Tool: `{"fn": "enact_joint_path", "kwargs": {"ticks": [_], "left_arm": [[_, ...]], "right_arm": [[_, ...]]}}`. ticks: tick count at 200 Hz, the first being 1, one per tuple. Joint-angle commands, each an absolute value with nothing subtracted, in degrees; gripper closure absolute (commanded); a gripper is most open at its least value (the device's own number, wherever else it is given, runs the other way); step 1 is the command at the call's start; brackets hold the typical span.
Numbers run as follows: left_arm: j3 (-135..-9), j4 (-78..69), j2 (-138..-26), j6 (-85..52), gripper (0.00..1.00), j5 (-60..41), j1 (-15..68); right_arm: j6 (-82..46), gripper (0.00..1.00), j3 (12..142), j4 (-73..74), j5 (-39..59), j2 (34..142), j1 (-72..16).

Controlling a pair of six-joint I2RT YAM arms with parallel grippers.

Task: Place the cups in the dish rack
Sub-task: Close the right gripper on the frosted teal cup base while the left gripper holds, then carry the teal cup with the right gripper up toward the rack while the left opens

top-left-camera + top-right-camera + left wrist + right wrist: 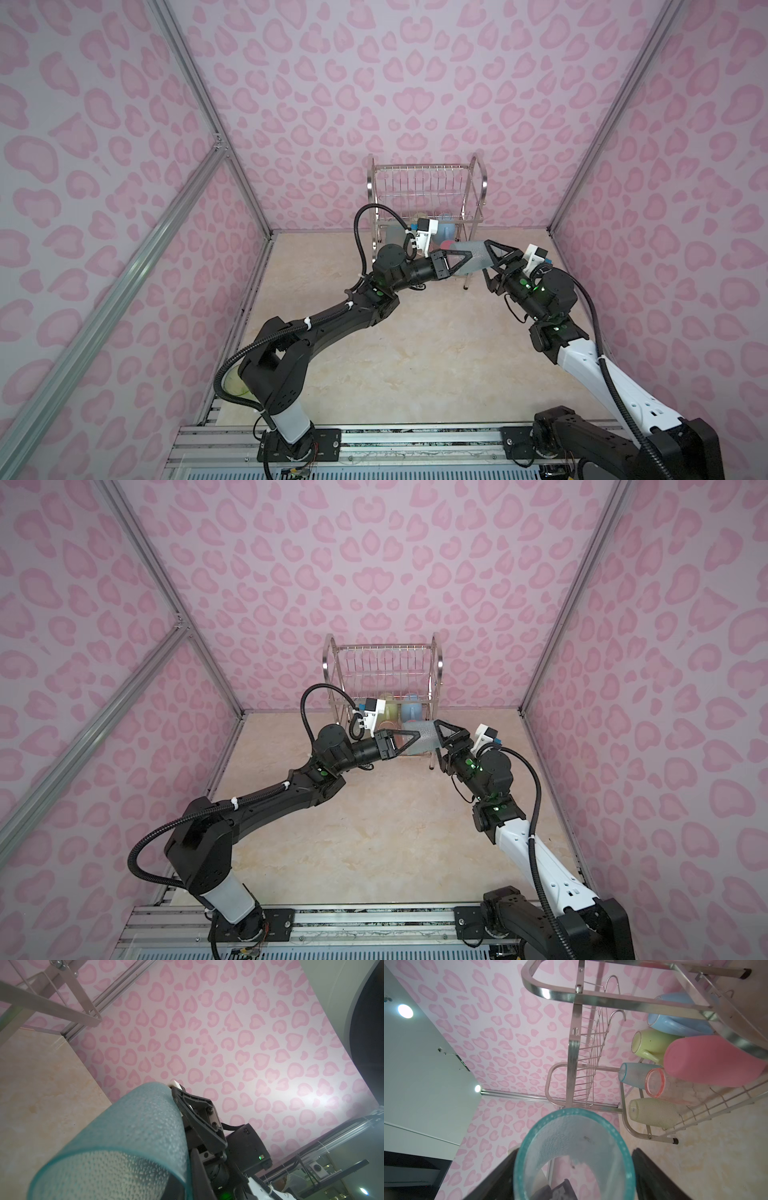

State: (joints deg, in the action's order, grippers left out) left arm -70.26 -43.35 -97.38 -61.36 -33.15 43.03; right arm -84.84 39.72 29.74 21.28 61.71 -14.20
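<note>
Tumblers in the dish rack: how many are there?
4, on the lower tier of the dish rack: pink tumbler, pale blue tumbler, orange-pink tumbler, yellow-green tumbler. More may be hidden. The teal tumbler in the left hand is outside.

Light: even and soft in both top views.
Source: two ceiling lamps (405, 1011) are seen in the right wrist view.
Glare: dish rack (548, 994) tubing is streaked with highlights.
Focus: teal tumbler (124, 1147) is blurred close up.
Edges: top-view corners are darkened.
</note>
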Motion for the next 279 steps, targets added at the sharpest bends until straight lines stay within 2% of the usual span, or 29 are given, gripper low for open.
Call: {"fn": "enact_joint_path", "kwargs": {"ticks": [1, 63, 73, 90, 100, 106, 113, 123, 153, 188, 279], "left_arm": [[-71.2, -47.2, -98.0, -61.5, 0.97, -35.0, 43.3], [-71.6, -44.9, -98.2, -60.0, 0.97, -35.0, 43.3], [-71.4, -44.2, -98.0, -59.5, 0.94, -34.5, 43.4], [-71.2, -42.9, -97.5, -58.4, 0.78, -34.0, 43.3], [-71.3, -41.6, -97.2, -57.2, 0.65, -33.8, 43.3], [-71.5, -40.9, -97.1, -56.2, 0.53, -33.9, 43.4], [-71.8, -39.7, -96.7, -55.0, 0.46, -33.9, 43.3], [-72.4, -37.2, -96.2, -53.5, 0.4, -33.7, 43.1], [-71.1, -30.3, -92.7, -48.8, 0.3, -31.2, 42.5], [-67.0, -22.4, -86.0, -43.7, 0.24, -26.6, 41.1], [-63.6, 2.5, -72.2, -37.5, 0.22, -16.5, 34.4]], "right_arm": [[-83.8, 0.23, 40.6, 31.7, 23.1, 62.7, -13.9], [-80.1, 0.37, 41.7, 30.2, 23.2, 63.3, -13.9], [-78.9, 0.39, 41.7, 29.4, 22.7, 62.7, -14.0], [-76.5, 0.42, 42.1, 27.0, 21.5, 61.6, -13.9], [-74.8, 0.42, 42.3, 25.4, 20.8, 60.8, -13.9], [-73.9, 0.42, 42.4, 24.7, 20.3, 60.3, -13.9], [-72.7, 0.43, 42.7, 23.6, 19.5, 59.7, -13.9], [-70.7, 0.43, 43.2, 21.5, 18.1, 58.4, -14.1], [-60.8, 0.44, 46.9, 12.2, 13.1, 55.3, -16.0], [-49.4, 0.43, 50.1, 8.8, 11.2, 54.3, -18.5], [-26.3, 0.42, 61.7, 2.1, 14.4, 62.9, -26.1]]}}
